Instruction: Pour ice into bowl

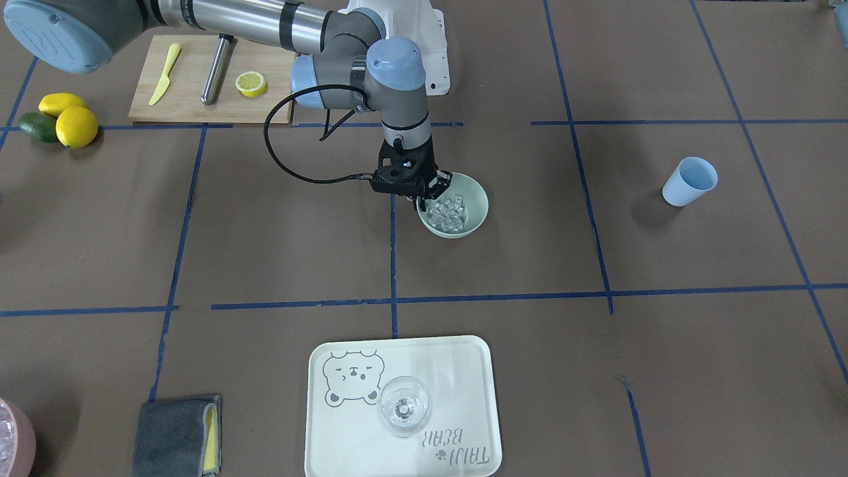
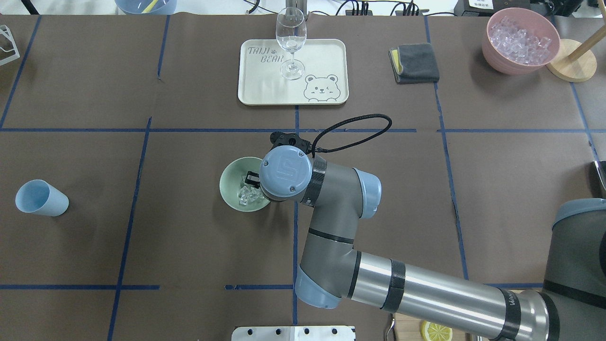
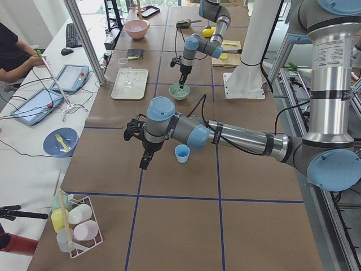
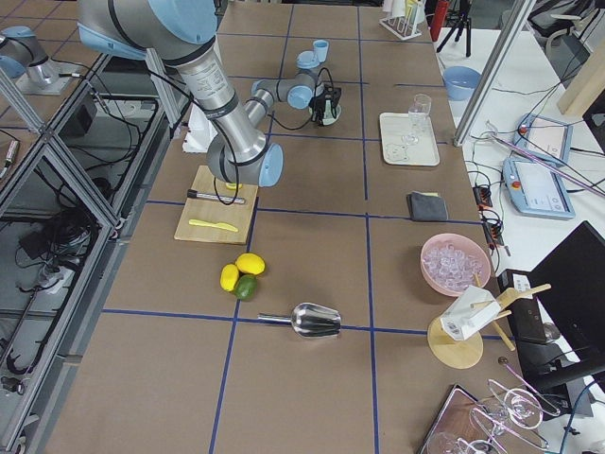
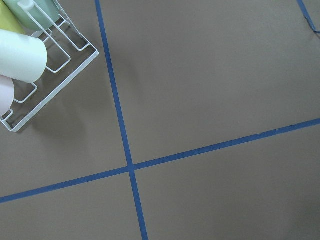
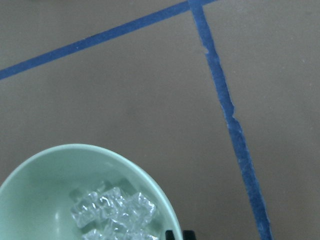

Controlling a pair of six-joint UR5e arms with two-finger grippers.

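The bowl (image 1: 478, 199) is found standing on the brown-covered table (image 1: 265, 232) near its middle, just beside a lengthwise blue tape line and between the robot's base and the cream tray (image 1: 464, 371), well apart from both. The ice (image 1: 449, 212) is seen heaped inside the bowl as clear, glossy cubes; none is observed on the table around it. The right gripper (image 1: 429, 193) is pointed downward at the rim on the side nearest the tape line. Its fingers (image 6: 189, 235) are drawn close together with only a narrow gap, one noted inside the bowl above the ice in the overhead view, and the rim appears to be pinched between them. The left gripper (image 3: 144, 165) is recorded only in the side view, hanging above bare table near the light blue cup (image 1: 689, 181); how far apart its fingers stand cannot be told. In the left wrist view only table, crossing tape and a white wire rack (image 5: 55, 89) holding pastel cups are shown. A stemmed wine glass (image 1: 403, 405) is standing on the tray. A wooden cutting board (image 1: 192, 109) carries a yellow knife (image 1: 163, 74) and a lemon half (image 1: 252, 84). A pink bowl (image 2: 511, 67) of whitish pieces is placed at a far corner, with a folded grey cloth (image 2: 416, 62) near it and a metal scoop (image 4: 317, 322) lying on the table.
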